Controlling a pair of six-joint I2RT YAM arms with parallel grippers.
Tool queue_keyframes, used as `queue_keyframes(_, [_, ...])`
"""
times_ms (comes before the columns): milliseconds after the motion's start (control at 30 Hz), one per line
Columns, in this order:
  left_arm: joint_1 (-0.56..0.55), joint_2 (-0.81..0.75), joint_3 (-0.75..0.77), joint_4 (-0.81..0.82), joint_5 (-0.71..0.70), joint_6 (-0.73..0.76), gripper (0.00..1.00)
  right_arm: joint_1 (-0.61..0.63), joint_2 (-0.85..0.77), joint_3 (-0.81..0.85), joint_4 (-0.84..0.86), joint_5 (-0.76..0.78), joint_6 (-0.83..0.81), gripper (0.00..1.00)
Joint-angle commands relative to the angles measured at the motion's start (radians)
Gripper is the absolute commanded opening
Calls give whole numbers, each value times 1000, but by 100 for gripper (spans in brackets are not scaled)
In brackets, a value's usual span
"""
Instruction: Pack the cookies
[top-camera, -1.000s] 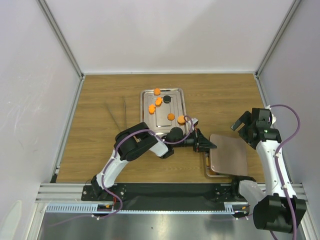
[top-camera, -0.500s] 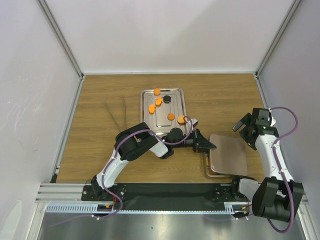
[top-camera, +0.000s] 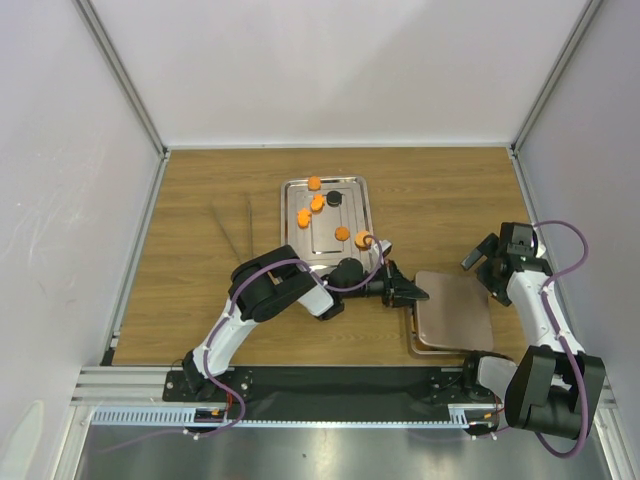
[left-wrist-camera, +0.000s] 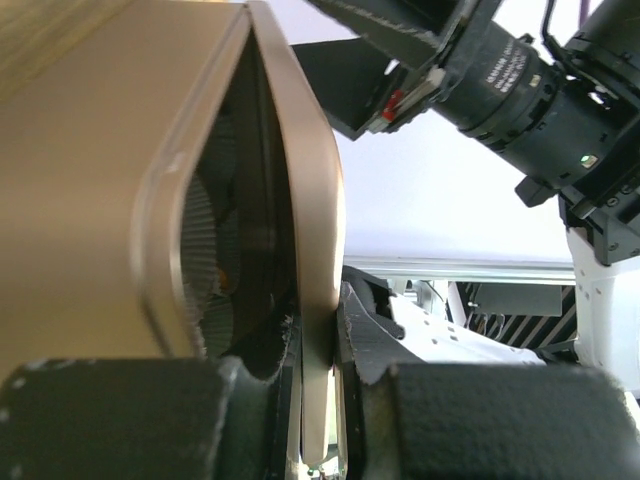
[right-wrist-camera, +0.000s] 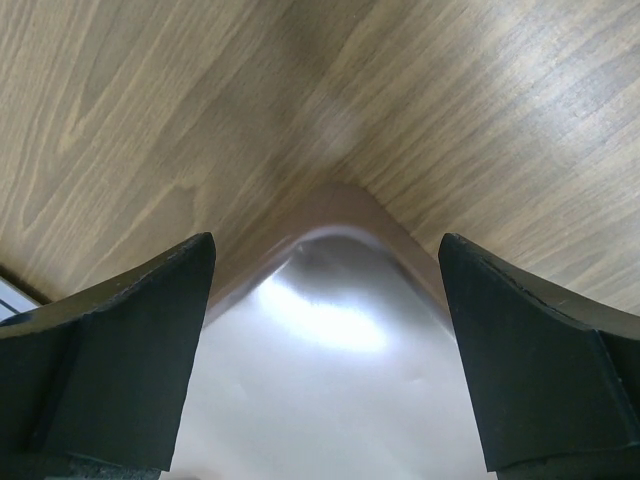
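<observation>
Wooden bench. Near the centre, a metal tray, long axis running away from the arms. On it the cookies: five orange and one black, all flat round discs, so no long axis and no heading of their own. Strung loosely from the tray's far left toward its near right, the last orange one at the right rim, just beside the left arm's wrist.

Next, left gripper, reaching rightward and clamped tight on the left edge of a brown lid. Seen from the wrist: thin lid wall pinched between the fingers, pleated paper cups glimpsed in the gap beside it. Box corner peeking out under the lid's near left.

Farthest right, right gripper spread wide, holding nothing, straddling the lid's far right corner; contact with the lid impossible to tell.
</observation>
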Motion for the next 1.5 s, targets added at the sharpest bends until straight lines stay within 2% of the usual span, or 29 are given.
queue_keyframes(0, [3,-4,-32,287,14,10,13,-3,3,-6,41,-4,-13,100])
queue_keyframes(633, [32,-18,-116,341,32,18,30,-3,-8,-24,47,-9,-16,100])
queue_keyframes(1067, [45,-41,-184,352,41,44,35,-3,-16,-29,48,-13,-18,99])
queue_keyframes(1467, [62,-51,-259,381,46,58,34,-3,-27,-29,45,-23,-21,100])
